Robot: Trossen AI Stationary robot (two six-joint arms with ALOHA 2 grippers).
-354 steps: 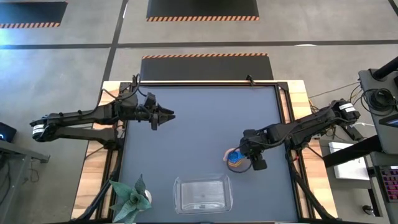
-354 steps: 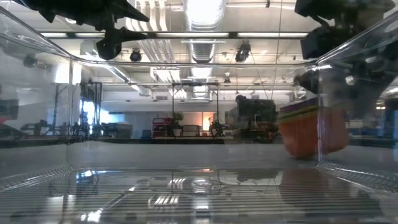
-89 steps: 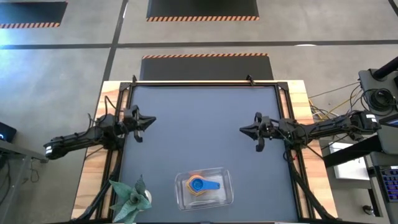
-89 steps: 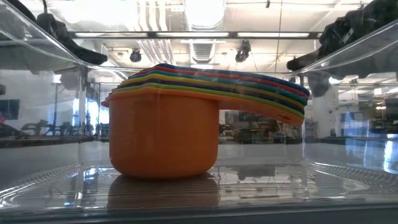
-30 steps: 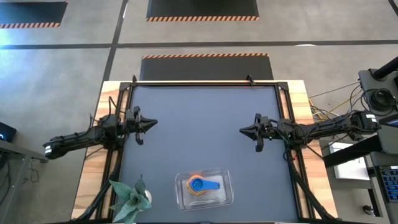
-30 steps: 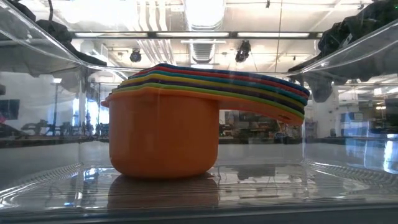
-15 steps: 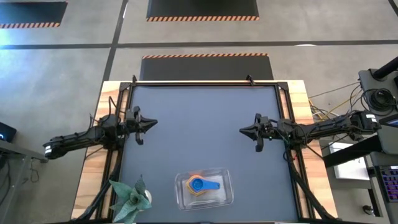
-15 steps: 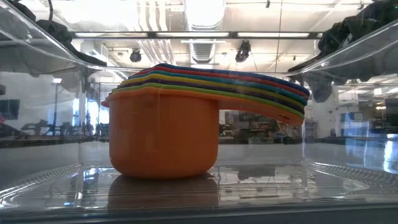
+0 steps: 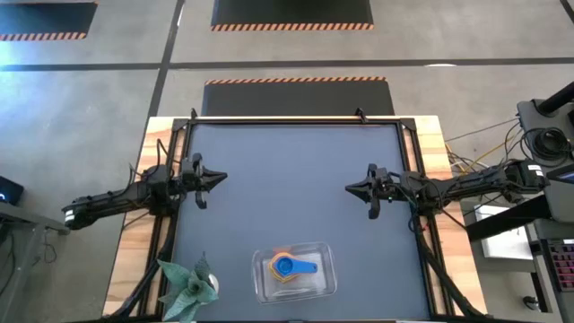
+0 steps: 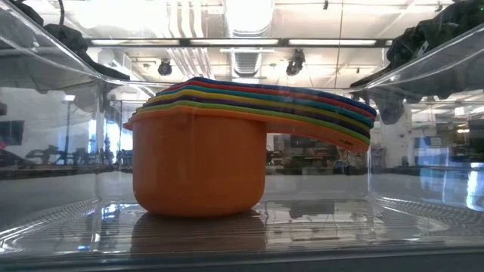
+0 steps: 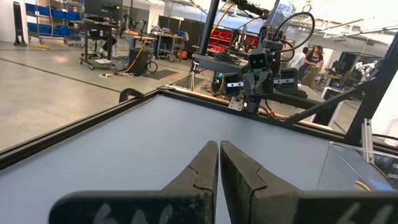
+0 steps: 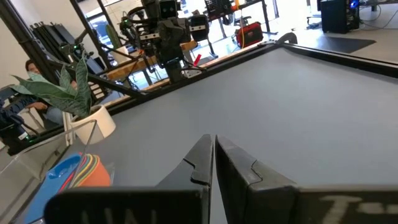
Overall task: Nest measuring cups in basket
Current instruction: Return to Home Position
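While both arms are drawn back across the side edges of the table, with the grippers held well above it, the left gripper sits just inside the left edge, about midway along it. Its fingers are pressed together on nothing and point toward the middle. A toy plant stands at the front left corner. The basket rests by the middle of the front edge. Inside it the measuring cups sit nested in one stack, orange outermost and blue on top, with the handles pointing toward the right edge. The right gripper is just inside the right edge, likewise clenched and empty, facing the left one.
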